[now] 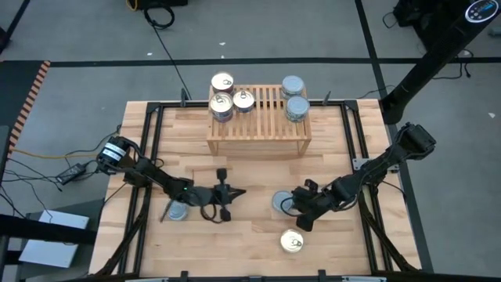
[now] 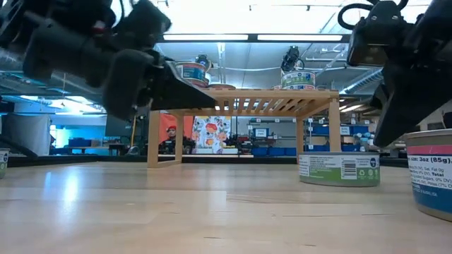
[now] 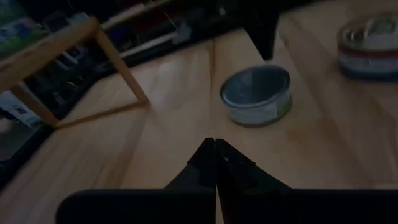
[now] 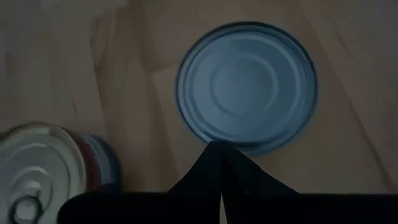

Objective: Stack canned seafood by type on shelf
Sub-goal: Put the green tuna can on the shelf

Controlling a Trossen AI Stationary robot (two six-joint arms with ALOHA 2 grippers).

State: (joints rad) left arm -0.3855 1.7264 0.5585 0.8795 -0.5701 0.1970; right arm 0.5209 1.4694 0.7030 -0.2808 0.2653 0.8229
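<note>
a: your right gripper (image 1: pixel 301 213) sits low over the front-right of the plank table (image 1: pixel 250 251), fingers pressed together with nothing between them. the tips hang right at the near edge of a silver-topped tin (image 4: pixel 247 87) — in the right wrist view they overlap its rim, but contact can't be told.

b: and the left?

a: your left gripper (image 1: pixel 232 193) is near the middle of the table, in front of the shelf (image 1: pixel 258 137), fingers also pressed together and empty. its wrist view looks across bare planks at that same silver-topped tin, green band on its label.

b: where are the rest of the tins?

a: on the shelf's slatted top — gold-topped tins (image 1: pixel 222 82) bunched at the left end, three tops showing, and silver-topped tins (image 1: pixel 296 108) at the right end, two tops showing. how high each stack runs can't be told from overhead. the low view shows tins on both ends above the slats.

b: loose ones on the table?

a: three. the silver one by your right gripper; a gold-topped tin (image 1: pixel 292 241) with a pull ring, nearer the front edge, just beside that gripper; and another silver-topped tin (image 1: pixel 178 211) at front-left, beside the left arm's forearm, well apart from the others.
</note>
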